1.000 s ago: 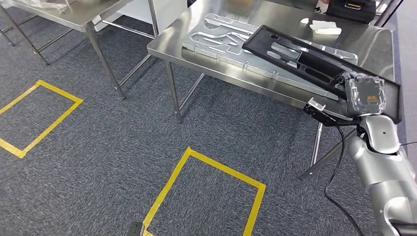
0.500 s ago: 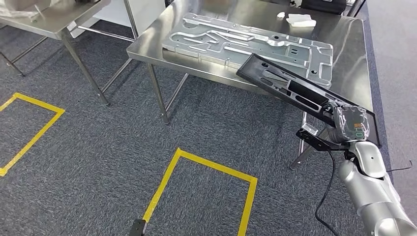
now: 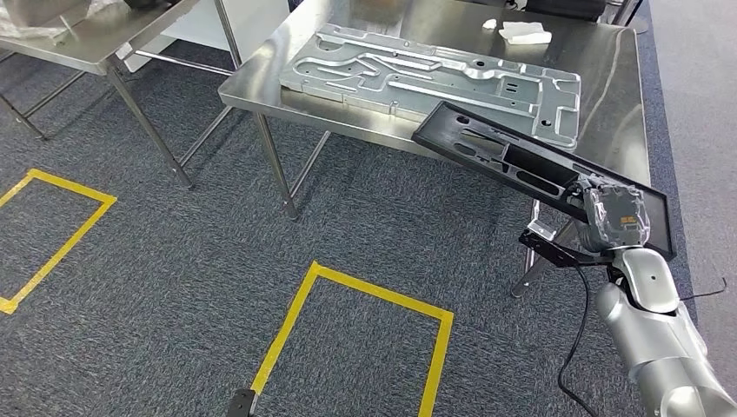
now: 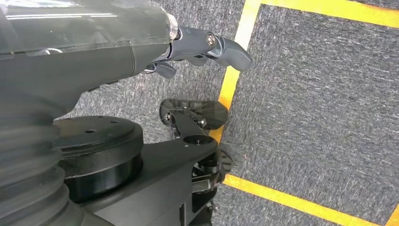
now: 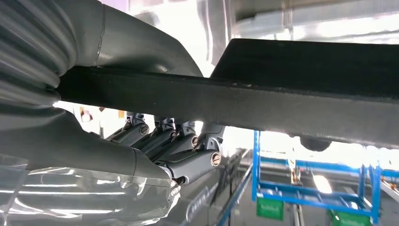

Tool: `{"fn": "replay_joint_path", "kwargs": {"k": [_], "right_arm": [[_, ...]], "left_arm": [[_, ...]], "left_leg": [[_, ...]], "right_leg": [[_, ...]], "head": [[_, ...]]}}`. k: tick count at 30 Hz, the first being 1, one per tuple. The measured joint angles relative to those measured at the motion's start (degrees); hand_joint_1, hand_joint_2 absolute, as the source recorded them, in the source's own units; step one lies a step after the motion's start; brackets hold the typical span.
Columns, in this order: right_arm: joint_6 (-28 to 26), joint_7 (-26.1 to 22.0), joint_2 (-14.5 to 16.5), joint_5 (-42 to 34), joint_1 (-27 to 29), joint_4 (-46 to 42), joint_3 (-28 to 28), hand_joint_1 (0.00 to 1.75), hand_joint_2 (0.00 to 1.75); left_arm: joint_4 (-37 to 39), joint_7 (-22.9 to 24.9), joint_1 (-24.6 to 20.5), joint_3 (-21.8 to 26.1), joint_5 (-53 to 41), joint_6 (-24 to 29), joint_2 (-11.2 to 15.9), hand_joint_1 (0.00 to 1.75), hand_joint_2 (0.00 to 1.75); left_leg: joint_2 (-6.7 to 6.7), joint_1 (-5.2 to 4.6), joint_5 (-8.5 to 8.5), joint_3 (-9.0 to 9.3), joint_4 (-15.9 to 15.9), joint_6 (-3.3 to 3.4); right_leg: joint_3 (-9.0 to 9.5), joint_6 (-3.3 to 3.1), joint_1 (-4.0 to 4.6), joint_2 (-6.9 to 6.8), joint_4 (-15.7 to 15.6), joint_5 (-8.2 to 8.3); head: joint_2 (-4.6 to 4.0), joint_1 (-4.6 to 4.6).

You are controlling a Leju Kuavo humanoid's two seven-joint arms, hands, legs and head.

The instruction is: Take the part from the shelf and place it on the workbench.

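One long black plastic part (image 3: 530, 165) is what we are holding in our right hand (image 3: 614, 217), gripping it at its near end with the thumb on one face and the fingers (image 5: 188, 150) curling against the other, as the right wrist view is showing. The part is tilting in the air, its far end hanging over the near edge of the steel workbench (image 3: 608, 87) and overlapping the machined metal plate (image 3: 434, 74) that is lying flat there. A white cloth (image 3: 524, 33) is sitting at the bench's far side. Our left hand (image 4: 207, 47) is hanging above the grey carpet and its yellow floor tape (image 4: 235, 70), fingers loosely curled and gripping nothing.
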Motion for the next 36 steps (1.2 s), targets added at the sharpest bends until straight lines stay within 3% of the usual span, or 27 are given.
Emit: {"fn": "replay_joint_path", "kwargs": {"k": [13, 20, 27, 31, 33, 36], "right_arm": [[7.2, 4.9, -0.7, 6.3, -17.1, 4.6, 5.1, 1.75, 1.75], [9.3, 4.6, -0.7, 6.2, -20.9, 6.4, 7.0, 1.75, 1.75], [8.2, 3.5, -0.9, 5.1, -21.1, 8.1, 7.8, 1.75, 1.75], [7.9, 4.2, -0.8, 5.1, -20.9, 8.7, 8.4, 1.75, 1.75], [7.8, 4.7, -0.8, 5.2, -21.0, 8.7, 8.7, 1.75, 1.75], [7.7, 5.3, -0.9, 5.2, -21.0, 8.8, 8.9, 1.75, 1.75]], "left_arm": [[0.0, 0.6, 0.1, 0.0, 0.6, -0.3, 0.3, 0.0, 1.75], [0.0, 0.7, 0.4, 0.0, 1.1, -1.1, 0.3, 0.0, 1.75], [0.0, 1.5, 0.4, 0.0, 1.1, -2.3, 0.3, 0.0, 1.75], [0.0, 2.0, 0.4, 0.0, 1.0, -3.6, 0.4, 0.0, 1.75], [0.0, 2.0, 0.4, 0.0, 0.9, -3.5, 0.4, 0.0, 1.75], [0.0, 2.0, 0.4, 0.0, 0.9, -3.1, 0.4, 0.0, 1.75]], "left_leg": [[0.02, -0.08, 0.07, -0.15, 0.2, -0.02], [0.01, -0.08, 0.06, -0.19, 0.2, 0.0], [0.01, -0.08, 0.06, -0.18, 0.2, 0.0], [0.15, -0.08, -0.38, 0.5, -1.1, 1.29], [0.25, 0.48, -0.39, 1.93, -2.3, 1.68], [0.43, 1.05, -0.79, 3.24, -2.6, 1.26]], "right_leg": [[-0.1, 0.1, -0.08, 0.01, 0.0, 0.18], [-0.13, 0.1, -0.08, 0.0, 0.0, 0.18], [-0.13, 0.11, -0.07, 0.01, 0.0, 0.18], [0.13, 0.88, -0.34, 0.04, 0.5, 1.24], [-0.91, 1.16, -0.37, 0.17, 2.6, 0.29], [-6.13, 2.12, -0.99, 0.34, 11.4, -3.55]], "head": [[0.0, 0.0], [0.0, 0.0], [0.0, 0.0], [-0.01, -0.01], [-0.01, 0.0], [-0.01, -0.01]]}}
